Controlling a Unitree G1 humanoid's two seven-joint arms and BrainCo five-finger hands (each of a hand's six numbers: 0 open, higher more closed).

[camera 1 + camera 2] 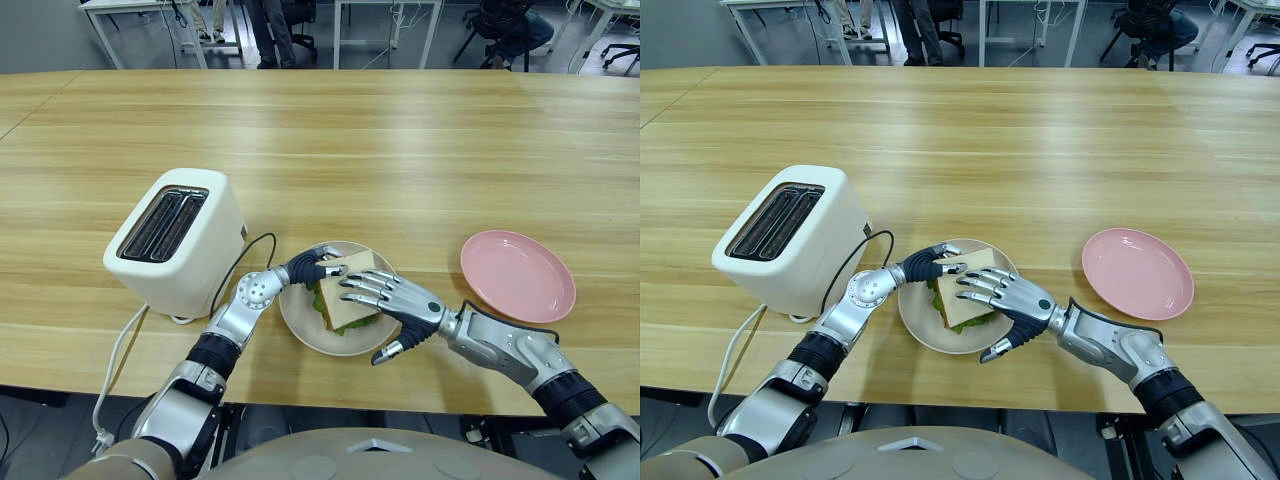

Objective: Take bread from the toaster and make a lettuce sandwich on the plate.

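Note:
A sandwich of bread slices with green lettuce showing at its edges lies on a beige plate near the table's front edge. My left hand rests at the sandwich's left corner, its fingers curled against the top slice. Over the sandwich's right side my right hand lies with fingers spread flat, fingertips touching the top bread. The white toaster stands to the left of the plate, both slots looking dark and without bread.
A pink plate with nothing on it sits beyond my right forearm. The toaster's cable runs off the front edge of the wooden table. Chairs and desks stand in the room behind.

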